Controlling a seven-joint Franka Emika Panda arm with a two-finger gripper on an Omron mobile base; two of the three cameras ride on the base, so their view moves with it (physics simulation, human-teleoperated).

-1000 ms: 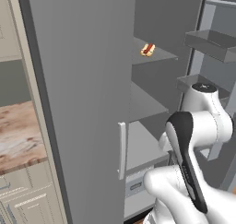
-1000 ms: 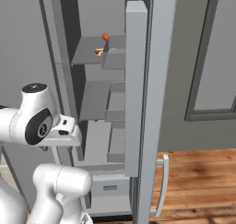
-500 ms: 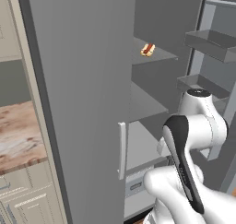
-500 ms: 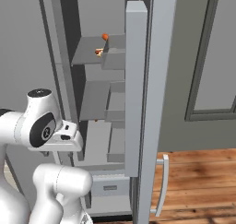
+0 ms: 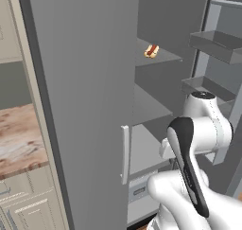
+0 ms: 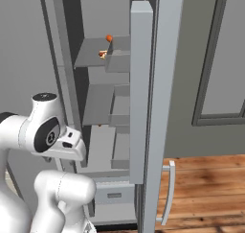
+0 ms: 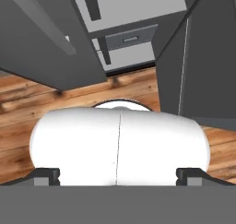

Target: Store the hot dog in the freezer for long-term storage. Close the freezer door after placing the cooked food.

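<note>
One hot dog (image 5: 151,50) lying on upper shelf (image 5: 158,58) inside freezer (image 5: 165,16); small red item (image 6: 109,38) near it. Freezer door (image 6: 158,83) swung open. Arm folded low before compartment; gripper (image 7: 117,172) state cannot be told.

A home kitchen: a tall grey fridge-freezer (image 5: 90,106) stands open on grey shelves (image 6: 98,102), flanked by cream panelled cupboards (image 5: 28,203) and a wood-grain counter (image 5: 21,139), over a wooden plank floor (image 6: 210,184).
</note>
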